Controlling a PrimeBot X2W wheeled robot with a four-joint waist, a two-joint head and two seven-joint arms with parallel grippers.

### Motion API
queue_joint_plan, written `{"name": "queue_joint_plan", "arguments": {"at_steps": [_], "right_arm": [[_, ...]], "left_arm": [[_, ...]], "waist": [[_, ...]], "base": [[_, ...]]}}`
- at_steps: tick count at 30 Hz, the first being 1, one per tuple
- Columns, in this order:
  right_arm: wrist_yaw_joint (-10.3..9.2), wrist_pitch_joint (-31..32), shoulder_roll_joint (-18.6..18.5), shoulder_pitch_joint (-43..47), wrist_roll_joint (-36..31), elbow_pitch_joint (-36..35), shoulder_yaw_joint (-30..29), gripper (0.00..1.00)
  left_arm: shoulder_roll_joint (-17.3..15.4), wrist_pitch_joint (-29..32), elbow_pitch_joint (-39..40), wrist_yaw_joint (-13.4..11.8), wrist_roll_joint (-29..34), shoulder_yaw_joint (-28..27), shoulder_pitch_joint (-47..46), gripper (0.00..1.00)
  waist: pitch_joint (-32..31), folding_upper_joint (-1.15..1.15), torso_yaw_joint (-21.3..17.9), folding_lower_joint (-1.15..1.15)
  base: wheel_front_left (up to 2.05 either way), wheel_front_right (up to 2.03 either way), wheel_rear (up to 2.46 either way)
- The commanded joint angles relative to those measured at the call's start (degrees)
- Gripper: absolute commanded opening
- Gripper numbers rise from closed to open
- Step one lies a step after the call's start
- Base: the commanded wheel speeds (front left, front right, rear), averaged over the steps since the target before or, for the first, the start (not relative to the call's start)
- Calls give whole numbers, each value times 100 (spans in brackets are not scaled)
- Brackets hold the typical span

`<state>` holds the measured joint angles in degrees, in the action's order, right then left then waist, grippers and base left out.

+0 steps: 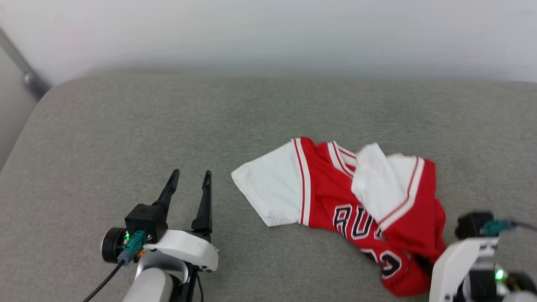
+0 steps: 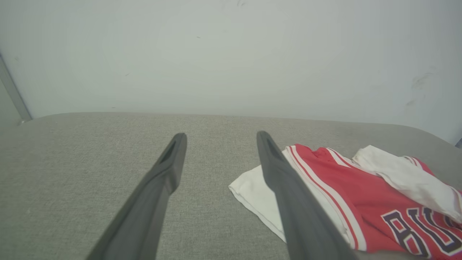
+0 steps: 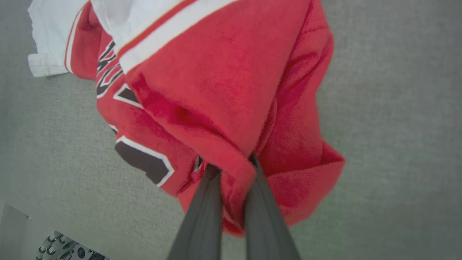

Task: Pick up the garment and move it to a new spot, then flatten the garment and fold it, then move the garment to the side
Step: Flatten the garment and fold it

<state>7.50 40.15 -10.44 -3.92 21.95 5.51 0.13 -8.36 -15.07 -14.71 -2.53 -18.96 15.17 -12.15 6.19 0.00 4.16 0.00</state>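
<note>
The garment (image 1: 335, 188), a red jersey with white sleeves and black lettering, lies crumpled on the grey cushion at centre right. My right gripper (image 3: 232, 164) is shut on a red fold of the garment (image 3: 223, 90) near its lower edge, cloth bunched between the two dark fingers. In the head view the right arm's white wrist (image 1: 453, 260) sits at the garment's lower right corner, its fingertips hidden. My left gripper (image 1: 191, 174) stands open to the left of the white sleeve, nothing between its fingers. In the left wrist view, the left gripper (image 2: 220, 139) shows the garment (image 2: 361, 195) to its right.
A wide grey fabric cushion (image 1: 126, 126) bears everything, with its rounded far-left corner by a pale wall (image 1: 268, 33). Bare cushion stretches to the left and behind the garment. A grey metal bar (image 1: 21, 67) runs down at the far left.
</note>
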Motion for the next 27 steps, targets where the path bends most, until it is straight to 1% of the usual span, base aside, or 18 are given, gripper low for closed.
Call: {"name": "queue_joint_plan", "arguments": {"at_steps": [1,5,6,7,8,10,13,14,15,17,18,19,23,27], "right_arm": [[-2,-25,192,373,-131,-126,-86,0],[-3,-193,460,1024,-420,-204,-142,0],[-2,-280,514,1092,-449,-180,-153,23],[-2,-385,540,1123,-485,-174,-139,72],[-2,-489,566,1139,-483,-191,-134,100],[-2,-691,592,1109,-464,-300,-101,100],[-2,-850,480,1037,-513,-541,-47,100],[-2,-850,480,1037,-513,-541,-47,100],[-2,-801,389,1021,-494,-808,8,100],[-2,-761,339,1025,-479,-938,44,100],[-2,-616,233,999,-447,-1211,106,100],[-2,-616,233,999,-447,-1211,106,100],[-2,-280,53,790,-381,-1565,211,100],[-2,126,-141,415,-306,-1489,466,100]], "left_arm": [[-33,-13,-2,-28,-39,-47,90,100],[-67,-13,-11,-69,-44,-84,171,100],[-74,-13,-12,-81,-51,-92,171,100],[-81,-13,-17,-91,-58,-95,176,100],[-92,-13,-21,-95,-62,-98,189,100],[-96,-8,-24,-109,-73,-98,219,100],[-112,10,-23,-145,-76,-89,253,100],[-112,10,-23,-145,-76,-89,253,100],[-110,11,-24,-152,-79,-76,281,100],[-108,18,-27,-153,-72,-61,293,100],[-100,38,-34,-156,-74,-29,316,100],[-100,38,-34,-156,-74,-29,316,100],[-77,49,-30,-138,-75,28,267,100],[-43,47,-14,-87,-44,114,115,100]], "waist": [[-149,0,-217,0],[-174,0,-342,0],[-171,0,-359,0],[-177,0,-375,0],[-185,0,-392,0],[-201,0,-420,0],[-236,0,-438,0],[-236,0,-438,0],[-263,0,-434,0],[-279,0,-423,0],[-312,0,-390,0],[-312,0,-390,0],[-302,0,-290,0],[-173,0,-126,0]], "base": [[0,0,0],[0,0,0],[0,0,0],[0,0,0],[0,0,0],[0,0,0],[0,0,0],[0,0,0],[0,0,0],[0,0,0],[0,0,0],[0,0,0],[0,0,0],[0,0,0]]}}
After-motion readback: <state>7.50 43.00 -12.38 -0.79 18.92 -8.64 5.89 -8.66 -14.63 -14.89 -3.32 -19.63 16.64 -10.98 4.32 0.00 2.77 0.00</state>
